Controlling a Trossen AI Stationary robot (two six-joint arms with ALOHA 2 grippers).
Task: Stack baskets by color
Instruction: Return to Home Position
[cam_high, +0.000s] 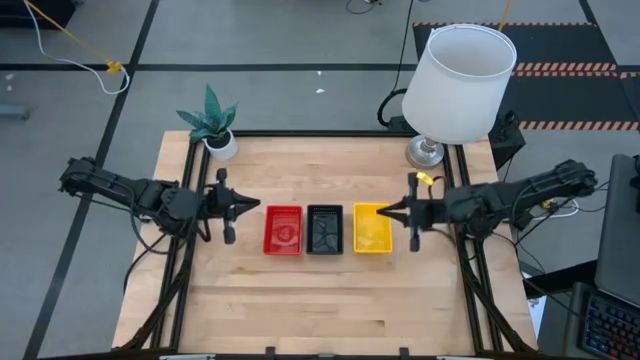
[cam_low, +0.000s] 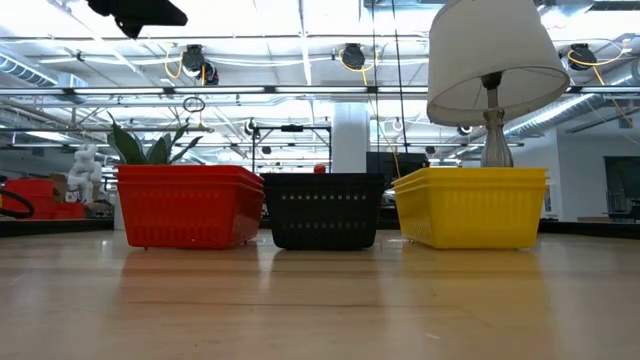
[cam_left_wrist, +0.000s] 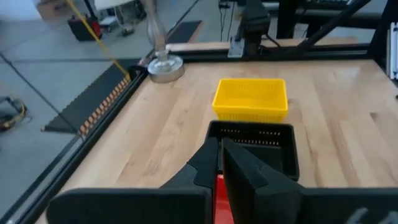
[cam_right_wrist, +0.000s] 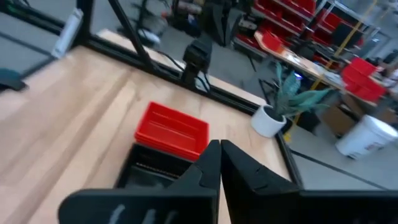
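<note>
Mid-table stand nested red baskets (cam_high: 283, 230), black baskets (cam_high: 324, 229) and yellow baskets (cam_high: 373, 228).

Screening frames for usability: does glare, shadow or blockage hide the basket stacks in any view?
High view: even light, red stack, black stack and yellow stack all plain. Low view: bright ceiling lights behind, nothing hidden. Left wrist view: left hand covers most of the red stack. Right wrist view: right hand hides the yellow one.
</note>
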